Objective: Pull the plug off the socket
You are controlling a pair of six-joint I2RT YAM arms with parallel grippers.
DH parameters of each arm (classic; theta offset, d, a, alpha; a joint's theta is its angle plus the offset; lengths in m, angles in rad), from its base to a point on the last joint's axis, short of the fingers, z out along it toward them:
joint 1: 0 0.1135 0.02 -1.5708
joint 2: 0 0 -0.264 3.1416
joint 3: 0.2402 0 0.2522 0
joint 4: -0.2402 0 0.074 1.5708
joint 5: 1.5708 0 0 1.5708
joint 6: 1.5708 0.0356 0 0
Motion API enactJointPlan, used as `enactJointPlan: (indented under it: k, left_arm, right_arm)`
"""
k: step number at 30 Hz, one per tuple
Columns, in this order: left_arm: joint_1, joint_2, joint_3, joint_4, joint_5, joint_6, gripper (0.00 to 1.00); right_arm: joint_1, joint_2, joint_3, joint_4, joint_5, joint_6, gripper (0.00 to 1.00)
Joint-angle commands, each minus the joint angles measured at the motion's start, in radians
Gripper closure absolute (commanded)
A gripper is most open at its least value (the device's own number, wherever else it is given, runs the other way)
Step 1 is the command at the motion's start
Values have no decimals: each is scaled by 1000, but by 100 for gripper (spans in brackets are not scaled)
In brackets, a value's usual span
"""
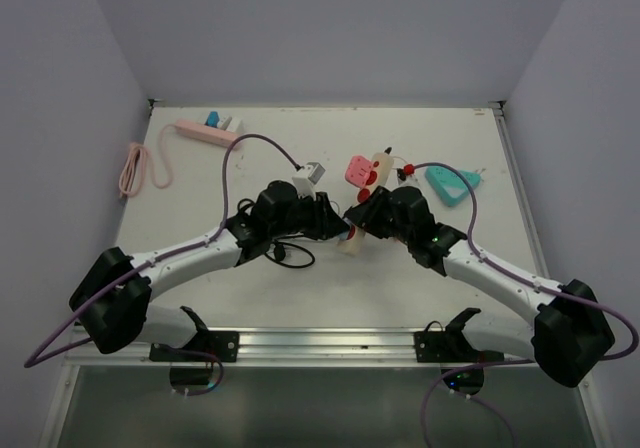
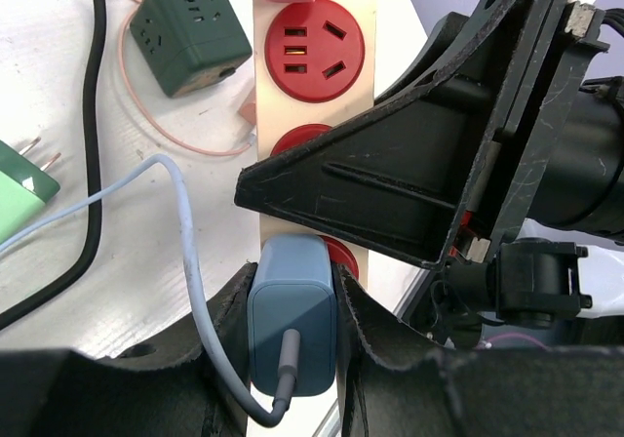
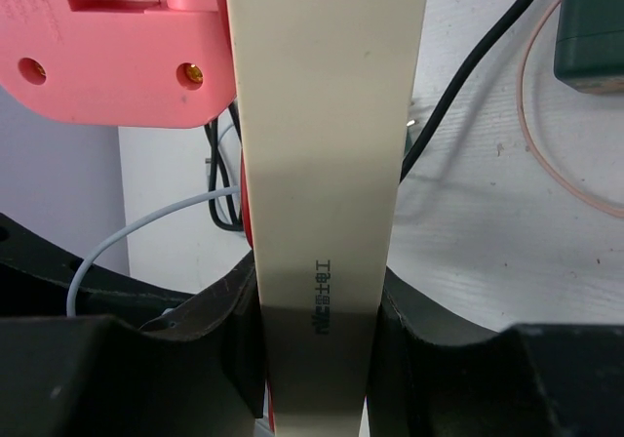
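Note:
A blue-grey plug point(image 2: 292, 320) with a grey cable sits in a red socket of the cream power strip point(image 2: 366, 76). My left gripper point(image 2: 292, 286) is shut on the plug, one finger on each side. My right gripper point(image 3: 322, 310) is shut on the strip point(image 3: 327, 164), one finger on its socket face and one on its back. In the top view the two grippers, left point(image 1: 335, 226) and right point(image 1: 362, 218), meet over the near end of the strip point(image 1: 381, 163) at the table's middle. A free red socket point(image 2: 314, 42) shows farther along the strip.
A pink plug point(image 3: 107, 47) sits on the strip's far part. A dark green cube adapter point(image 2: 190, 27), a black cable point(image 2: 93, 164) and a green plug point(image 2: 19, 183) lie to its left. A pink power strip point(image 1: 205, 131), pink cable point(image 1: 133, 168) and teal object point(image 1: 445, 183) lie farther off.

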Motion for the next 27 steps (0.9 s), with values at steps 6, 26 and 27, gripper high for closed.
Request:
enactJointPlan:
  k: [6,26,27]
  left_arm:
    - [113,-120,53,-32,11,31,100]
    - [201,-153,37,-262,48,111,100]
    - [201,-134,6,-235,68,103,100]
  right_arm:
    - [-59,15,-52,-324,347,-178,100]
    - [-128,-91,-17,-225,184,-337,100]
    - [-129,-102,-9,-214,161,-354,100]
